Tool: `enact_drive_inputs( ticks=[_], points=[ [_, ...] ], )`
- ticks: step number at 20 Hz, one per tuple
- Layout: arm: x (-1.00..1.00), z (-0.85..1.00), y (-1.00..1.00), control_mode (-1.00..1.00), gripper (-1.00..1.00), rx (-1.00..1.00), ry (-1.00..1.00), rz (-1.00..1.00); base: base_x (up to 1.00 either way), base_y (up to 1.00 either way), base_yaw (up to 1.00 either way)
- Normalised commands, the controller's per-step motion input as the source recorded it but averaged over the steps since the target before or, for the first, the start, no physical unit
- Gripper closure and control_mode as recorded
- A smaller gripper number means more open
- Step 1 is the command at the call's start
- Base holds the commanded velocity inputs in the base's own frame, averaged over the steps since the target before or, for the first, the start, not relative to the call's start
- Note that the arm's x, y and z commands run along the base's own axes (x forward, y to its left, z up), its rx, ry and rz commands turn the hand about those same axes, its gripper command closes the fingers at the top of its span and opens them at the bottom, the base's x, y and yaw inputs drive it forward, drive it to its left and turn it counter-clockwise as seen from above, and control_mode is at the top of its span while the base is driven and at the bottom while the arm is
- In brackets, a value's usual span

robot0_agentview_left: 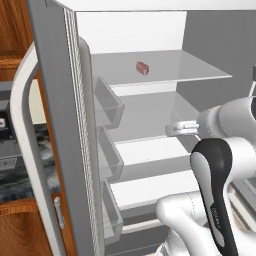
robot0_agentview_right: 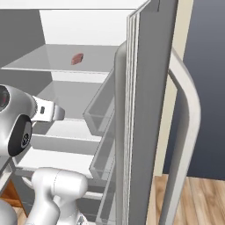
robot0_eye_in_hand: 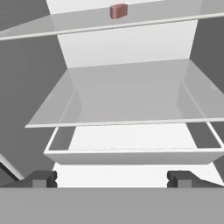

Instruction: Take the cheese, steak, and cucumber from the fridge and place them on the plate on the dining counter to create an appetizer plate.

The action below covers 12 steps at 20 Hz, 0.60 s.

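The fridge [robot0_agentview_left: 150,30] stood open, its white inside facing the robot, with the left door [robot0_agentview_left: 55,125] swung out at the left of the left base view and the right door [robot0_agentview_right: 149,110] swung out at the right of the right base view, each showing its curved bar handle and clear door bins. The steak [robot0_agentview_left: 142,68], a small reddish slab, lay alone near the middle of the top glass shelf [robot0_agentview_left: 200,70], well back from the shelf's front edge and apart from both side walls. Below it a second glass shelf [robot0_eye_in_hand: 127,100] was bare, and under that sat a white-rimmed tray-like shelf [robot0_eye_in_hand: 131,153]. The gripper [robot0_eye_in_hand: 112,178] hung in front of the lower shelves, well below the steak, and its fingers [robot0_eye_in_hand: 41,178] were spread wide and released, grasping nothing and touching no shelf edge. Open room lay between the fingers and the shelf fronts. Reddish wooden cabinets [robot0_agentview_left: 15,30] stood past the left door, and a wooden floor [robot0_agentview_right: 197,197] showed past the right door.
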Motion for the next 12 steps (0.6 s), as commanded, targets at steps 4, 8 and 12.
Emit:
enact_drive_inputs(
  ticks=[4, 8, 12],
  points=[
    [0.00, 0.00, 0.00, 1.00, -1.00, 0.00, 0.00, 0.00, 0.16, 0.00, 0.00],
    [0.00, 0.00, 0.00, 1.00, -1.00, 0.00, 0.00, 0.00, 0.11, 0.00, 0.00],
    [0.00, 0.00, 0.00, 1.00, -1.00, 0.00, 0.00, 0.00, 0.00, 0.00, 0.00]
  ],
)
